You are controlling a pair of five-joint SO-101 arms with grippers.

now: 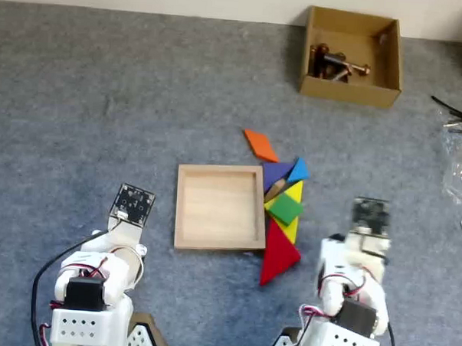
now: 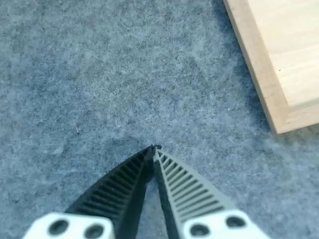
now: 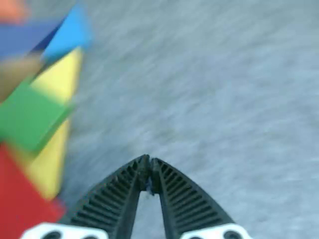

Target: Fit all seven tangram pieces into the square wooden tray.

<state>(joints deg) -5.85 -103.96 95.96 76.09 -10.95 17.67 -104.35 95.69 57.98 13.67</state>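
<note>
Left wrist view: the left gripper (image 2: pixel 154 148) is pinched shut, holding nothing, beside the tray (image 2: pixel 259 74). The right gripper (image 3: pixel 148 159) is shut and empty too. The tangram pieces (image 1: pixel 285 209) lie piled against the tray's side, none inside. They look thin, light, hard and slippery, so pinch one across its edges.

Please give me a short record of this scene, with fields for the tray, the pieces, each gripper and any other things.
tray: square wooden tray, flat on the grey carpet, between the two arms
pieces: red triangle, green square, yellow triangle, blue triangle, purple piece, orange parallelogram; all on the tray's right-arm side, the green square on top of the yellow triangle
left gripper: shut, over carpet near a tray corner
right gripper: shut, over carpet beside the pieces
other: open cardboard box, far side
</note>
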